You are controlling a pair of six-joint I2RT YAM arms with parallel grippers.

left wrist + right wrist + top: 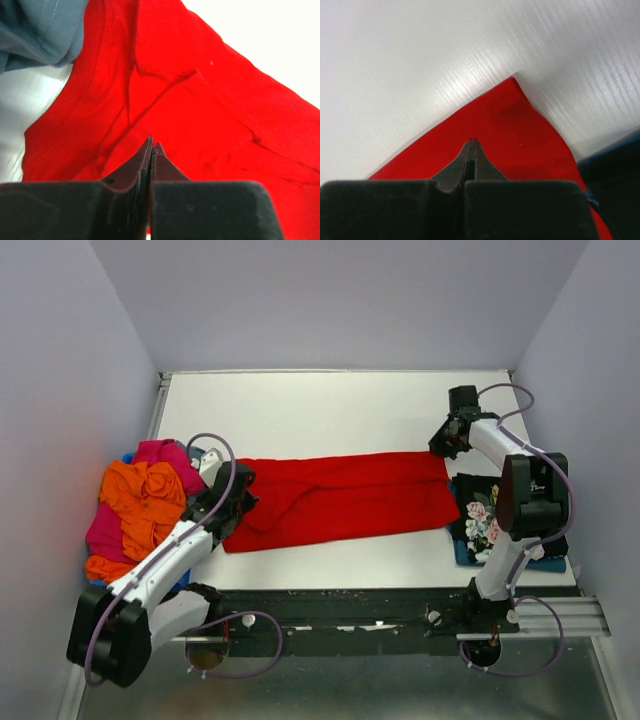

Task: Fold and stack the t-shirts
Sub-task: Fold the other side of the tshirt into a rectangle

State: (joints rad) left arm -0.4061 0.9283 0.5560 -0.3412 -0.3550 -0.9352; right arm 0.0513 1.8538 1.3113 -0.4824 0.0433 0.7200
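Observation:
A red t-shirt (pixel 340 495) lies folded into a long band across the middle of the table (pixel 330 405). My left gripper (pixel 234 497) hovers above its left end. In the left wrist view the jaws (pixel 152 145) are closed, with the red cloth (pixel 200 110) beyond their tips. My right gripper (pixel 446 446) rests at the band's far right corner. Its jaws (pixel 472 141) are shut with nothing visible between them, tips down on the red cloth (pixel 510 125). Orange (pixel 145 495) and magenta (pixel 165 452) tees lie heaped at the left. A teal-grey one (pixel 40 30) shows beside the red collar.
A folded black floral tee (pixel 478 515) rests on a blue one (pixel 545 562) at the right, close to the right arm's base. Its dark edge (pixel 615 175) shows in the right wrist view. White walls enclose the table on three sides.

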